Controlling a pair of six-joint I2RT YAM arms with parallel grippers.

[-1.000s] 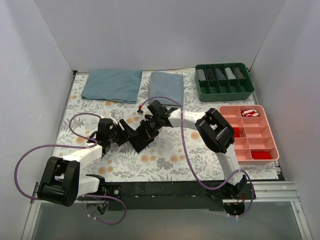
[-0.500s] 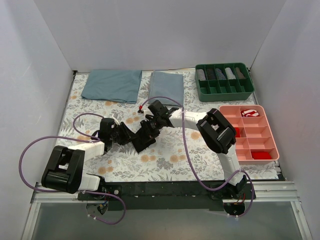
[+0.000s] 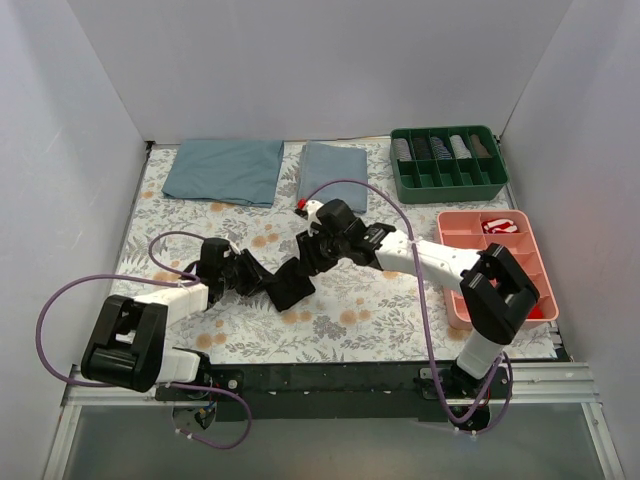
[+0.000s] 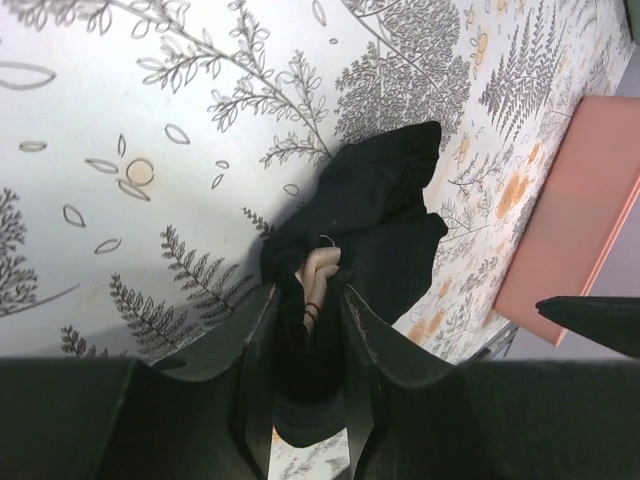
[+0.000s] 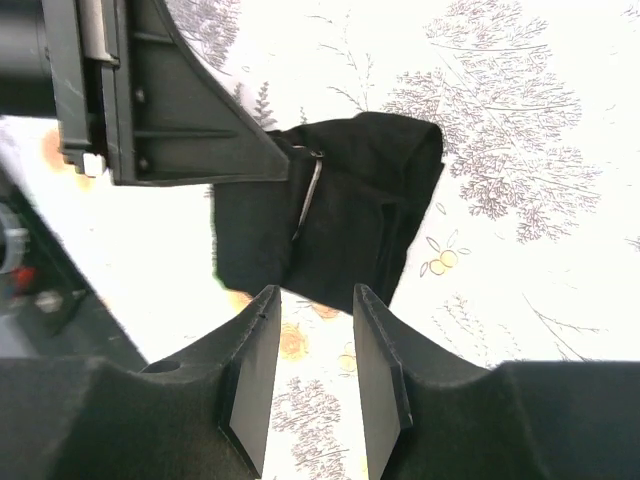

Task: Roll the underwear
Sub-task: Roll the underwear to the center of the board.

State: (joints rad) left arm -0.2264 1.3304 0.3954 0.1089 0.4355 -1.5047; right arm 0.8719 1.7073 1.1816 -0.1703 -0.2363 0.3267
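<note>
Pink tray [image 3: 520,262] right of black underwear [image 3: 290,288]

One underwear [image 3: 292,290], two blue-grey cloths [image 3: 224,171] [image 3: 334,172], one green tray [image 3: 448,190], one pink tray [image 3: 510,265]

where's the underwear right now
In the top view the underwear lies folded just left of the table's middle. It is pinched in the left tool, and the open right tool is close on its far-right side.
</note>
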